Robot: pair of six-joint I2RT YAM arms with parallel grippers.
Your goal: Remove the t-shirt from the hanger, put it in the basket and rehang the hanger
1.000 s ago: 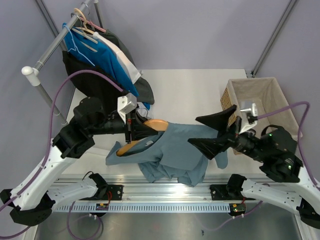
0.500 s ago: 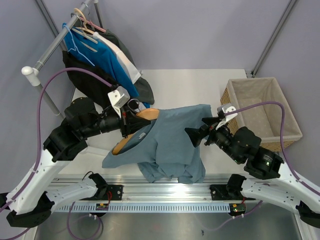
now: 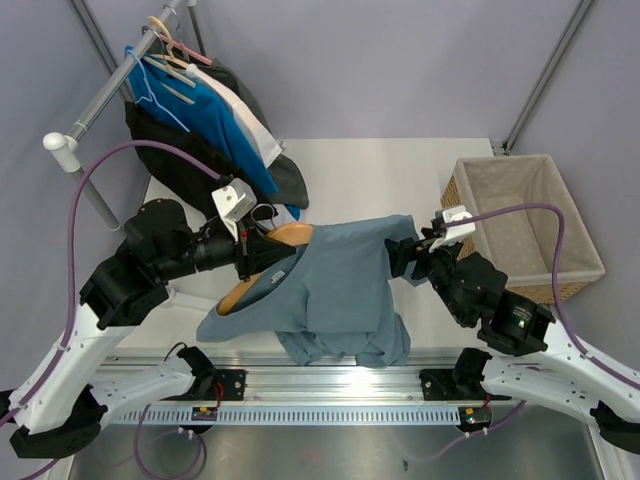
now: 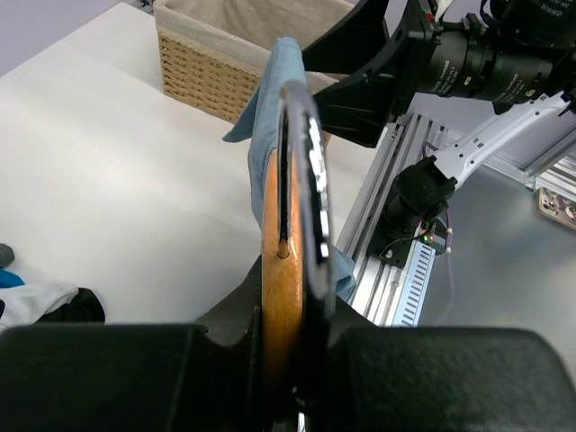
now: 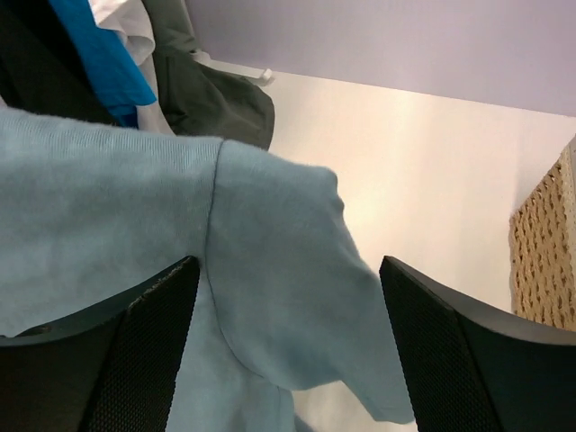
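A grey-blue t-shirt (image 3: 340,290) hangs on a wooden hanger (image 3: 272,238) held above the table. My left gripper (image 3: 247,250) is shut on the hanger near its hook; in the left wrist view the hanger (image 4: 283,243) sits edge-on between the fingers, with the shirt (image 4: 281,81) draped over its far end. My right gripper (image 3: 400,258) is open at the shirt's right shoulder. In the right wrist view the sleeve (image 5: 288,306) lies between the spread fingers (image 5: 153,324), not pinched.
A clothes rack (image 3: 90,110) with several hung garments stands at the back left. A wicker basket (image 3: 520,220) with a cloth liner sits at the right. The white table (image 3: 370,180) extends behind the shirt.
My right gripper has moved down to the shirt's right shoulder. My left gripper has drawn the hanger slightly left.
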